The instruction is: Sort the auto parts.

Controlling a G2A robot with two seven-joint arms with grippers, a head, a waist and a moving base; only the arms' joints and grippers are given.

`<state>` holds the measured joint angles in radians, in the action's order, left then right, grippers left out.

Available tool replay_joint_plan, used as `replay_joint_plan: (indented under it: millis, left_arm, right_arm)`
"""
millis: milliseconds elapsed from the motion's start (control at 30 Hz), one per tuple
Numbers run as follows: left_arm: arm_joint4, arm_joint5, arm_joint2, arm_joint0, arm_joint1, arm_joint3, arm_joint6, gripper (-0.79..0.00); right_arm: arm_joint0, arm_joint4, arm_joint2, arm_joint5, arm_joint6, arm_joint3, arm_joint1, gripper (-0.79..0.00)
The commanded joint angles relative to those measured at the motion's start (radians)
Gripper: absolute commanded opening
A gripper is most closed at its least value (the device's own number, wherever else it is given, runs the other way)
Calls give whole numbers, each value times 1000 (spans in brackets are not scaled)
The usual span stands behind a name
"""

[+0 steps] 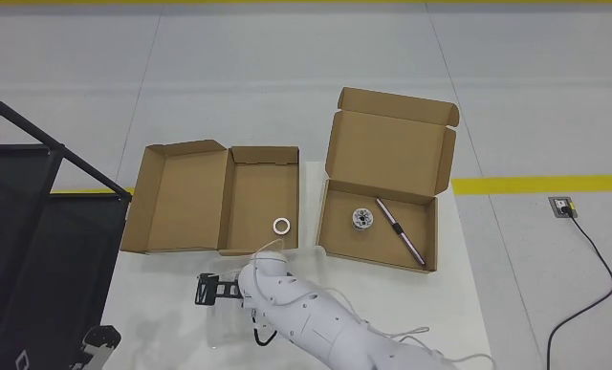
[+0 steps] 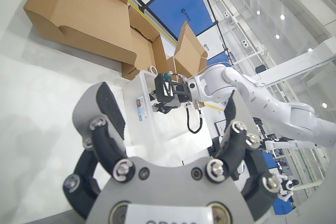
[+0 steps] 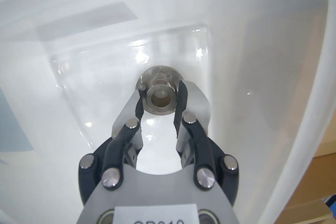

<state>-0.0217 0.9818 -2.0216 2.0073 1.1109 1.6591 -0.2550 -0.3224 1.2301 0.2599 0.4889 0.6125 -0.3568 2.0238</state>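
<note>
Your right gripper [image 3: 160,101] is pinching the round metal part [image 3: 159,90] down inside the clear bin [image 3: 262,38] near the middle of the bench's [image 1: 449,303] front part, likely to lift it out; your left gripper [image 2: 168,96] hangs close by, fingers [image 2: 110,104] spread wide, holding nothing. Along the back edge sit 2 open boxes for sorting: the left box [image 1: 253,184] holds 1 ring [image 1: 282,225], the right box [image 1: 416,212] holds 1 little round piece [image 1: 361,217] and 1 thin rod [image 1: 400,231]. The bench is white, on a pale floor [image 1: 287,64] with yellow lines [image 1: 535,185].

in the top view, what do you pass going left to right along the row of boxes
black rack → white ring → round metal part → thin rod → floor socket
</note>
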Motion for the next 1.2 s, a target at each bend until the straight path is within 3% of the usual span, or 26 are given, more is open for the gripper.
replay_joint_plan:
  millis: [0,67,333,533,700,1167]
  left_arm:
    - [2,1,0,0,1,-1,0,0]
    - [2,3,-1,1,1,-3,-1,0]
    - [10,7,-5,2,3,-6,-7,0]
    - [14,4,-6,0,5,-3,-11,0]
    - [9,-3,-2,-2,6,10,-15,0]
    - [-6,-22,3,-9,11,25,-19,0]
  right_arm:
    - [4,-9,-8,-2,-3,2,0,-723]
    - [8,-20,-16,-4,-4,5,0,-785]
    - [32,-53,-43,45,-62,9,-3,-785]
    - [58,-28,-59,166,-204,6,-12,-785]
    - [60,15,-61,130,-263,15,-16,-785]
    - [43,59,-25,14,-147,-71,-44,-785]
